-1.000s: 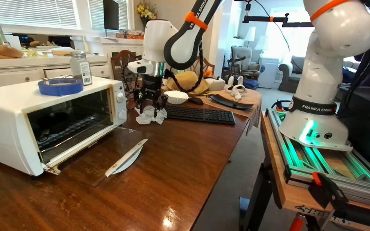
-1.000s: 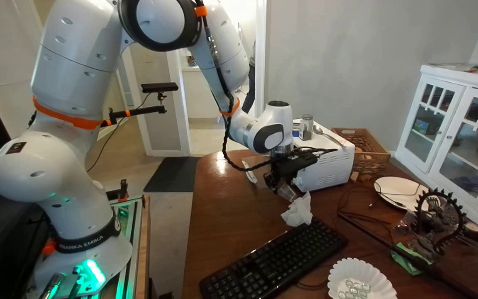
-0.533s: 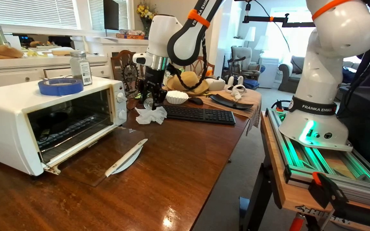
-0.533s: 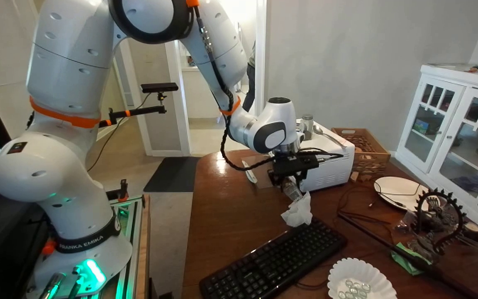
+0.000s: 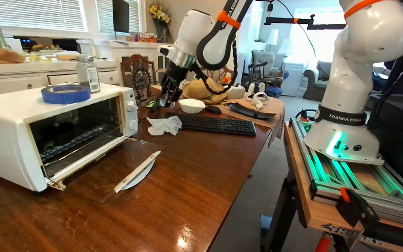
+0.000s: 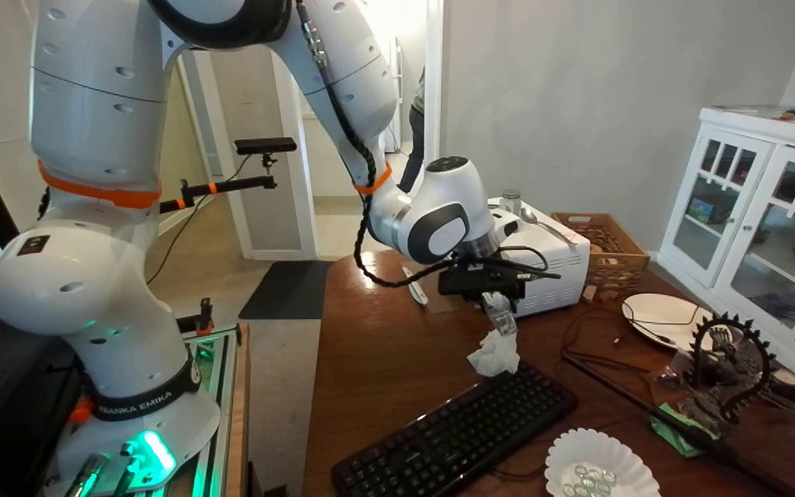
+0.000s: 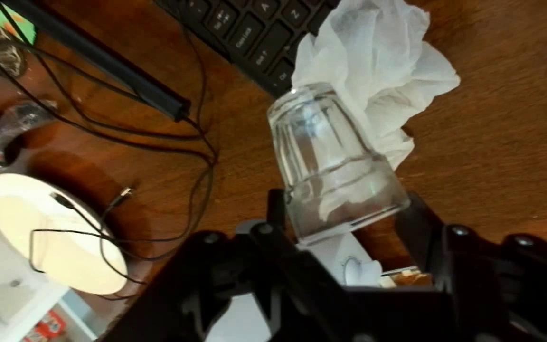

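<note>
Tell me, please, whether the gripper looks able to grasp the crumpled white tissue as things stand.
Probably not: the gripper holds a clear glass, which likely needs setting down first, though the tissue lies close by, uncovered.

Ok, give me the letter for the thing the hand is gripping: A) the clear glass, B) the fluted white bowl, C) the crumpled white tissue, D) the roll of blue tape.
A: in the wrist view the hand has its dark fingers on either side of the clear glass, near its wider end.
</note>
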`<move>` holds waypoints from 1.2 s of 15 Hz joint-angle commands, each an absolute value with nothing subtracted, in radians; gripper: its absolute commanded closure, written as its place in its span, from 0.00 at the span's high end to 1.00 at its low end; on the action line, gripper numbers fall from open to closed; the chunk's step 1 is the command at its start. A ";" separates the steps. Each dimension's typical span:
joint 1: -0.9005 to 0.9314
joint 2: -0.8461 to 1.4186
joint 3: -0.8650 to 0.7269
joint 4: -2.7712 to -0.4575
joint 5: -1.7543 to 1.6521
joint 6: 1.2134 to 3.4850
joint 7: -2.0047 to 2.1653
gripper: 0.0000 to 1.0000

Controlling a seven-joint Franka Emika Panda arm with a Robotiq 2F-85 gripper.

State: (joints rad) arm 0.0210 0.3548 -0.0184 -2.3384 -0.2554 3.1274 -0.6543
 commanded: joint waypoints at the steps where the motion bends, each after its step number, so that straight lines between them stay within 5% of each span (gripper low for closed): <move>1: 0.198 0.350 -0.233 -2.388 -0.247 3.288 -0.496 0.35; 7: 0.604 0.407 -0.605 -2.364 0.032 3.536 -0.482 0.35; 18: 0.771 0.387 -0.605 -2.318 0.332 3.660 -0.463 0.35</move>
